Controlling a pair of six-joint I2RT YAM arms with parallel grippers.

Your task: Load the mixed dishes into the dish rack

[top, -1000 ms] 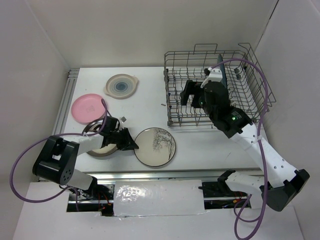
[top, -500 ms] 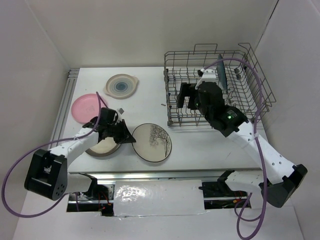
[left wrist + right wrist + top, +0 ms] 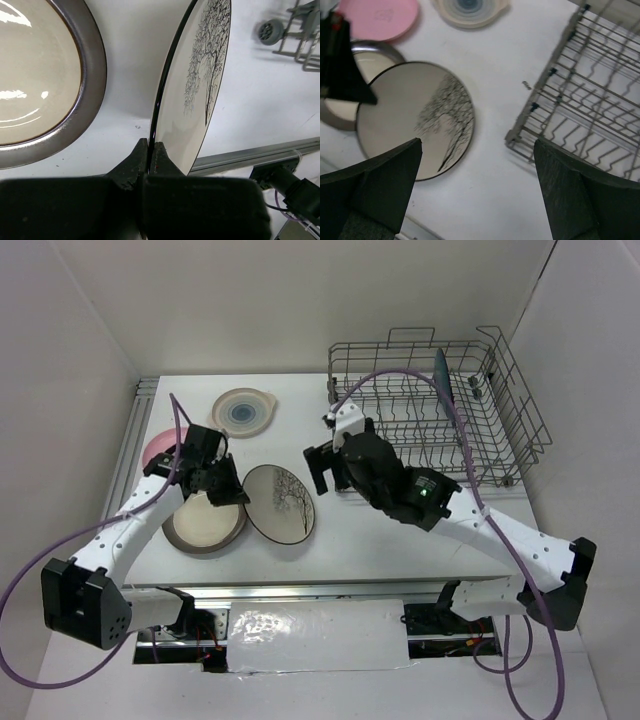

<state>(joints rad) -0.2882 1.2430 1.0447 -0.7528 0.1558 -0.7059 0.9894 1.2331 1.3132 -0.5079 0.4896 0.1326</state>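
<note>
My left gripper (image 3: 238, 495) is shut on the rim of the grey plate with the branch drawing (image 3: 279, 503), which is tilted with its held edge raised. In the left wrist view both fingers pinch the rim (image 3: 150, 150) of that plate (image 3: 200, 85). My right gripper (image 3: 328, 468) hangs open and empty over the table between this plate (image 3: 417, 117) and the dish rack (image 3: 430, 420). A dark teal plate (image 3: 442, 370) stands upright in the rack. The brown-rimmed cream plate (image 3: 205, 523), the pink plate (image 3: 160, 448) and the cream plate with a blue centre (image 3: 241, 412) lie flat on the table.
The rack's near-left corner (image 3: 520, 135) is close to my right gripper (image 3: 477, 145). A small dark speck (image 3: 526, 85) lies on the table beside the rack. The table's metal front edge (image 3: 240, 155) runs just below the held plate. White walls enclose the table.
My left gripper shut on the branch plate's rim and carried it up and left, tilting it. My right arm drew out of the rack, leftward over the table.
</note>
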